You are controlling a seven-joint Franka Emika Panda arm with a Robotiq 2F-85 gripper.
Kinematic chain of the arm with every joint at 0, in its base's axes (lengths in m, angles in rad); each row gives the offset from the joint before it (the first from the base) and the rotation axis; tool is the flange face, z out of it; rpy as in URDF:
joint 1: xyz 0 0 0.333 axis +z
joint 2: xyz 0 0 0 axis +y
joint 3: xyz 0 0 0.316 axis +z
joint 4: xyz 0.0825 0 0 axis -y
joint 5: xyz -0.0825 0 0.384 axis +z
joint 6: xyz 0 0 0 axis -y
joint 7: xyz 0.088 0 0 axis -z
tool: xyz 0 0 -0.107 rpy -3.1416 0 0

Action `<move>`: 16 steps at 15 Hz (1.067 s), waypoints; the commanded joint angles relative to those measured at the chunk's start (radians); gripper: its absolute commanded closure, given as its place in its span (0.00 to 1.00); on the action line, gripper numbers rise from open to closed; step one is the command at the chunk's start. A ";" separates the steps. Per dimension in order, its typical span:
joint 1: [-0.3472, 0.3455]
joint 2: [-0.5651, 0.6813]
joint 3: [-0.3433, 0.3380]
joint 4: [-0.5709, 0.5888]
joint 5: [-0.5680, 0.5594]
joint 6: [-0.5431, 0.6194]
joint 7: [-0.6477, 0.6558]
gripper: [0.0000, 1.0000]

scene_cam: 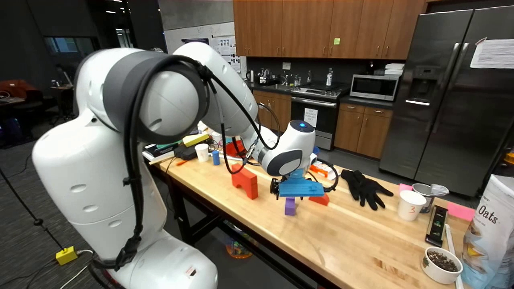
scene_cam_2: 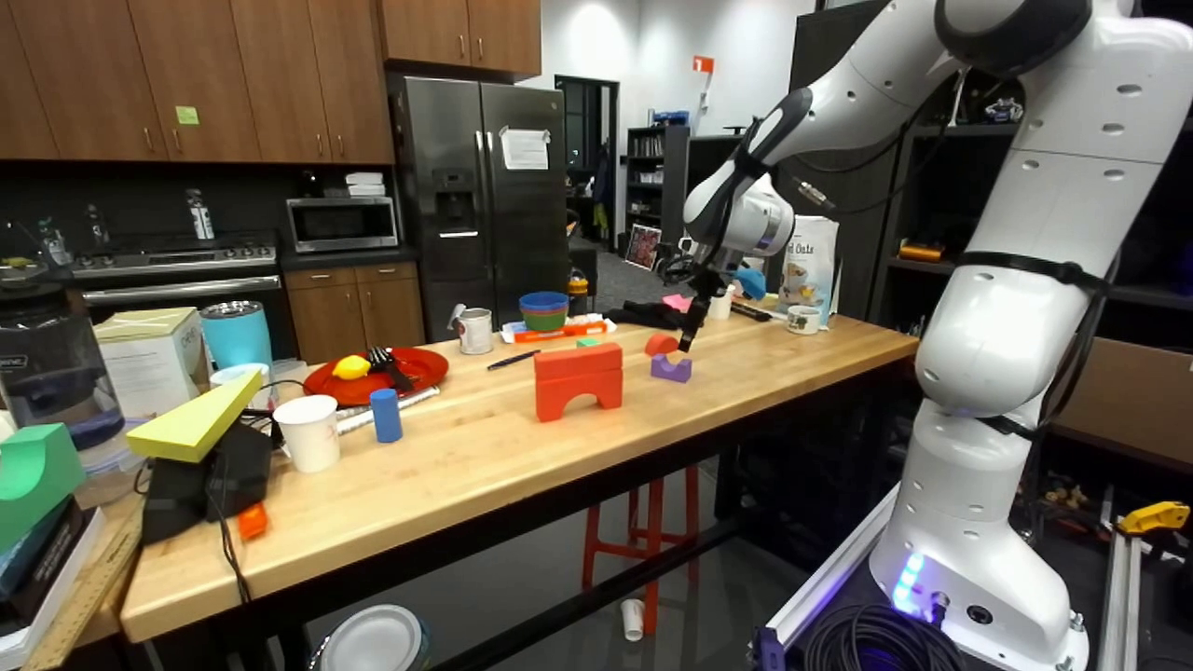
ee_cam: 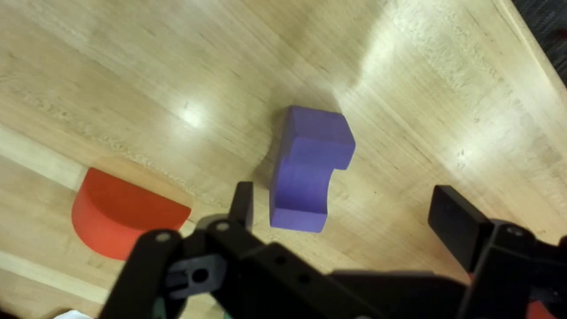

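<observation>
Fingers (ee_cam: 456, 227) wide apart near purple block (ee_cam: 305, 179), with "Oats" bag (scene_cam: 486, 233) and "3" cup (scene_cam: 408, 205) farther off.

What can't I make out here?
Wrist view: red half-round block, partly behind the pincer.
In an exterior view: purple block, partly behind the blue plate.
In an exterior view: fridge notice, print too small.
In an exterior view: oats bag, cut off by the right edge.

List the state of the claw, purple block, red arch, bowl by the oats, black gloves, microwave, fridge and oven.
Claw: open, empty
Purple block: notch up, not held
Red arch: standing, red block on top
White bowl: upright, holding dark bits
Black gloves: lying unworn
Microwave: shut
Fridge: shut
Oven: shut
</observation>
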 commanded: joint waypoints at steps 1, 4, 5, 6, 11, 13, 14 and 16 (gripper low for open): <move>-0.032 0.043 0.022 0.029 0.033 -0.031 0.010 0.00; -0.049 0.065 0.037 0.042 0.023 -0.046 0.024 0.00; -0.054 0.074 0.042 0.050 0.019 -0.057 0.031 0.00; -0.058 0.083 0.047 0.058 0.022 -0.067 0.036 0.00; -0.073 0.123 0.073 0.096 0.028 -0.117 0.045 0.00; -0.079 0.137 0.083 0.110 0.023 -0.135 0.060 0.00; -0.082 0.143 0.087 0.116 0.019 -0.143 0.069 0.00; -0.090 0.153 0.095 0.129 0.005 -0.158 0.098 0.00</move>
